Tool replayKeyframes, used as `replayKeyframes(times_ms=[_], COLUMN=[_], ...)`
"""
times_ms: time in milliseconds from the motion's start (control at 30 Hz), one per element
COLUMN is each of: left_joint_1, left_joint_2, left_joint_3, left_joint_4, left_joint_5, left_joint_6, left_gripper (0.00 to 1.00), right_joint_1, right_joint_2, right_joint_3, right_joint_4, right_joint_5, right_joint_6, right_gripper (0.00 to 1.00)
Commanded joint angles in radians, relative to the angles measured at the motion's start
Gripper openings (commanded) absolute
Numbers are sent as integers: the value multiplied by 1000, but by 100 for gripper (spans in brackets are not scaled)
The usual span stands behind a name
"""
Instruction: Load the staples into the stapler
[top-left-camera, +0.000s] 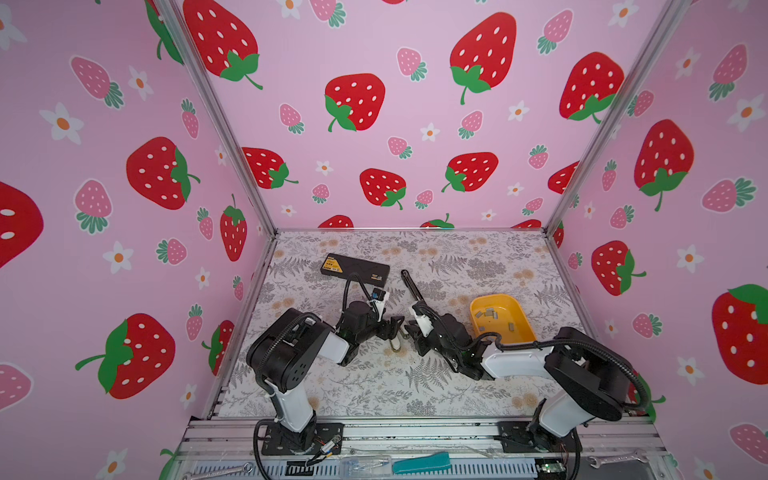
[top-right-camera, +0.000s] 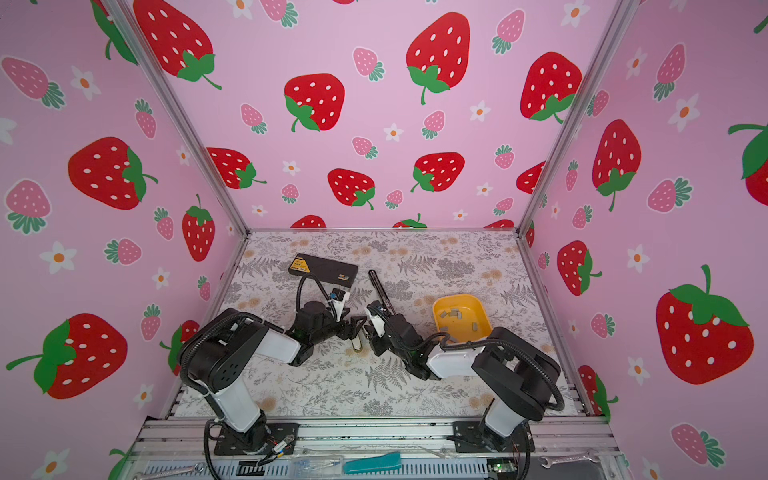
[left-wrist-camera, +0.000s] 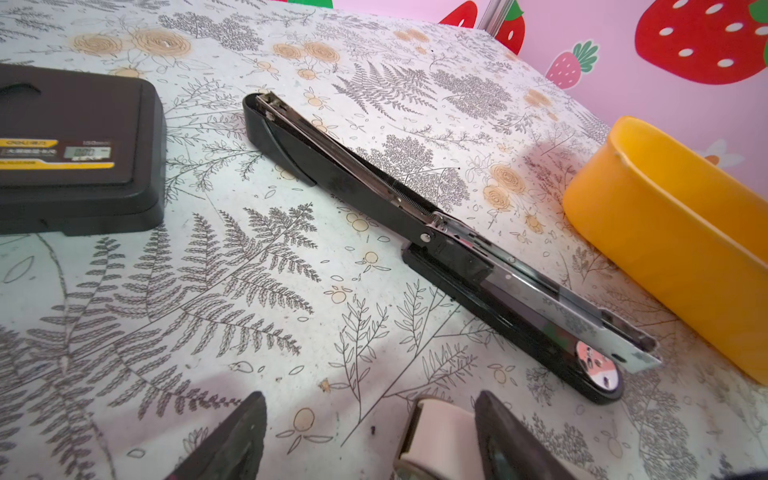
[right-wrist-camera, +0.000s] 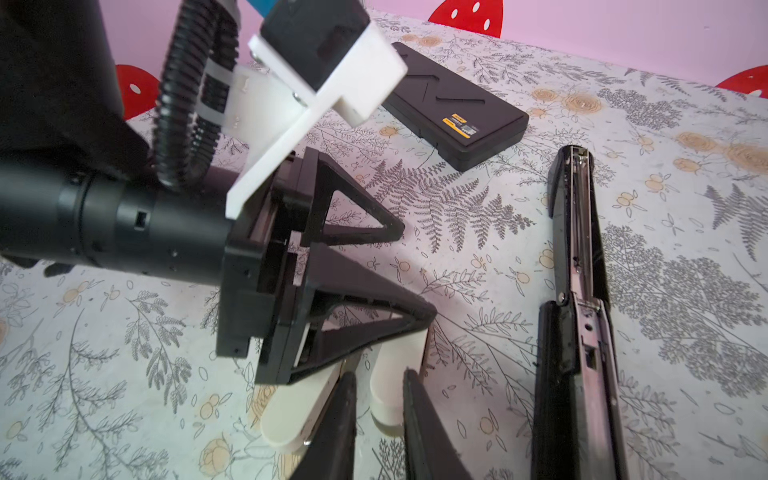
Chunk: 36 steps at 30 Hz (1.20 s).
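Currently the staples (top-left-camera: 486, 313) are kept in the yellow tray (top-left-camera: 525, 320), nearer the right gripper (right-wrist-camera: 380, 374), by which the white stapler (right-wrist-camera: 395, 353) is straddled, grip unclear; the left gripper (right-wrist-camera: 415, 274) is spread wide.

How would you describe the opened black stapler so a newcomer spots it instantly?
On the floral table, find the yellow tray holding the staples; to its left in a top view lies the black stapler. It is folded out flat into one long thin line with its silver magazine exposed, unlike the wide black case with a yellow label or the small cream stapler.
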Motion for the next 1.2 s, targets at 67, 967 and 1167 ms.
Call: replayKeyframes(times_ms=[67, 967, 1167], left_joint_1=[-8, -21, -23], left_joint_2=[24, 54, 64], left_joint_3=[-12, -44, -45], left_joint_4=[35, 109, 115], left_joint_5=[4, -6, -16], left_joint_6=[27, 37, 40], left_gripper=[80, 79, 79], right_joint_1=[7, 7, 8], right_joint_2=[76, 247, 267], right_joint_3=[56, -41, -84], right_joint_4=[-9, 69, 130], right_joint_5=[16, 2, -1], right_joint_6=[3, 8, 8], right_gripper=[22, 18, 18])
